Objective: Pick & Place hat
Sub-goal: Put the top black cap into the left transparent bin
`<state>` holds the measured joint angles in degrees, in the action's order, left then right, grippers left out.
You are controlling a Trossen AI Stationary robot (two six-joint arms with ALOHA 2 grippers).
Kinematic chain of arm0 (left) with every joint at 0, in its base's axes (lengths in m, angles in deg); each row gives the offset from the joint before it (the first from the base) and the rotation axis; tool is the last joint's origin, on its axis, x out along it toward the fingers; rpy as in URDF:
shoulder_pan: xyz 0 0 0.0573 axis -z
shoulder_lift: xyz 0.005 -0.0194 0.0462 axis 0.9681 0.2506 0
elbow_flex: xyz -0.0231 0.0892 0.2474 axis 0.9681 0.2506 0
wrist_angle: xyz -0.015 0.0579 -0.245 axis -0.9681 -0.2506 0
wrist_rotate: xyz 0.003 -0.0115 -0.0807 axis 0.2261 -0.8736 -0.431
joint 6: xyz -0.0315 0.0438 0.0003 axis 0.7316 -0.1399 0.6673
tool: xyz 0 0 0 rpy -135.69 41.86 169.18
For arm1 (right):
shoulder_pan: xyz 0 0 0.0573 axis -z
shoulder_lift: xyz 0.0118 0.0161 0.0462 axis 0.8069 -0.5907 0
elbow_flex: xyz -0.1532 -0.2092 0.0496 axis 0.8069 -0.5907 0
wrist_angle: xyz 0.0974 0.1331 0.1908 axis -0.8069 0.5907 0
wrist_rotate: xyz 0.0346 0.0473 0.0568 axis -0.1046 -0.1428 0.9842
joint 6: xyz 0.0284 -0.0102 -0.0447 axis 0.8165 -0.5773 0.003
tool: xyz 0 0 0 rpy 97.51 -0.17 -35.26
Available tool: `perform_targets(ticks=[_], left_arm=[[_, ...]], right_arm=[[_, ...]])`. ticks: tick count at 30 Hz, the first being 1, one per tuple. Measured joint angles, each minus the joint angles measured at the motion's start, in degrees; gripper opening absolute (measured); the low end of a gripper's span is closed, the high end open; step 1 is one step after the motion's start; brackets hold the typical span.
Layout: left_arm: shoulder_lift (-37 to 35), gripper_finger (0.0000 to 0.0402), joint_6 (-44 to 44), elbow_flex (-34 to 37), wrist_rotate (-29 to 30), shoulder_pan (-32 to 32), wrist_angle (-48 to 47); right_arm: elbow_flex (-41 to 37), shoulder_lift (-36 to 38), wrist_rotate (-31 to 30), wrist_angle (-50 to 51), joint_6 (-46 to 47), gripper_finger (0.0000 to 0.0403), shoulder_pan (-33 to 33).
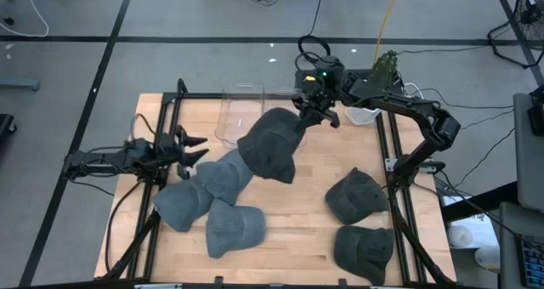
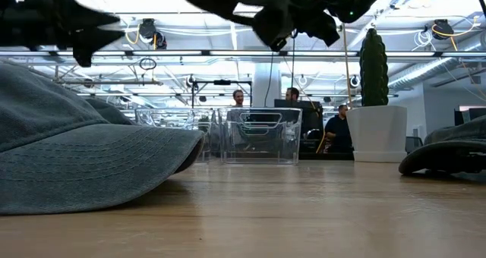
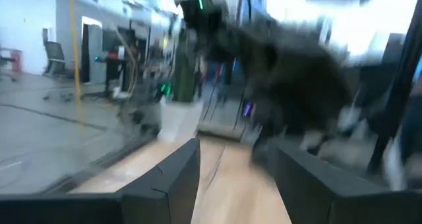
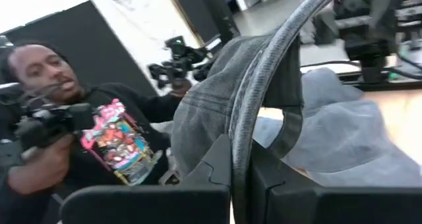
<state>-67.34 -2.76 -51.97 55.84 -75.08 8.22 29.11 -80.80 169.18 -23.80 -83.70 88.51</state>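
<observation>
**Right pincer holds a hat aloft near the clear bin**

- Right gripper [image 1: 313, 110]: fingers together, clamped on the brim edge of a dark grey hat [image 1: 270, 144]. The hat hangs below and toward the table's middle from the pincer, lifted off the wood. In the right wrist view the curved brim [image 4: 264, 79] runs straight into the closed fingers; the hat's crown fills much of that view.
- Low view: the held hat is cut off by the top edge; only dark shapes of it and the pincer show [image 2: 292, 15].
- Left wrist view is smeared; the held hat reads as a dark blur [image 3: 290, 79] ahead of the left fingers [image 3: 168, 181].
- Left gripper [image 1: 194, 149]: at the table's left side, fingers apart, nothing between them.
- Clear plastic bin [image 1: 240, 110]: just beside the right pincer, toward the left arm. Contents hard to judge; seen level it looks see-through [image 2: 262, 135].
- Other hats lie on the table [image 1: 306, 221]: three overlapping [image 1: 223, 206] near the left pincer, two well apart from it on the right side [image 1: 357, 195].
- A person in a printed shirt [image 4: 112, 145] shows beyond the table in the right wrist view.
</observation>
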Motion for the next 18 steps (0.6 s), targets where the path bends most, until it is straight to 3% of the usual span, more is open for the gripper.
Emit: perform_targets(ticks=[2,6,11,13,18], left_arm=[[0.00,0.0191,4.14,0.00,1.16,0.00,3.97],[-0.02,0.0191,7.78,-0.02,12.09,-0.04,6.83],[1.30,0.0191,12.58,-0.01,14.43,-0.01,5.54],[2.85,0.0191,17.98,-0.02,13.50,-0.02,7.35],[10.07,0.0191,19.75,0.01,3.31,0.05,15.42]], right_arm=[[0.00,0.00,-2.46,-0.26,-0.21,0.0000,-0.49],[0.00,0.00,-7.44,-0.37,-0.37,0.0000,-1.47],[-0.02,0.00,-12.93,-1.73,-1.96,0.0000,-2.16],[-0.04,0.00,-14.71,-3.95,-1.57,0.0000,-2.52],[-0.04,0.00,-19.40,-11.73,0.69,0.0000,-2.91]])
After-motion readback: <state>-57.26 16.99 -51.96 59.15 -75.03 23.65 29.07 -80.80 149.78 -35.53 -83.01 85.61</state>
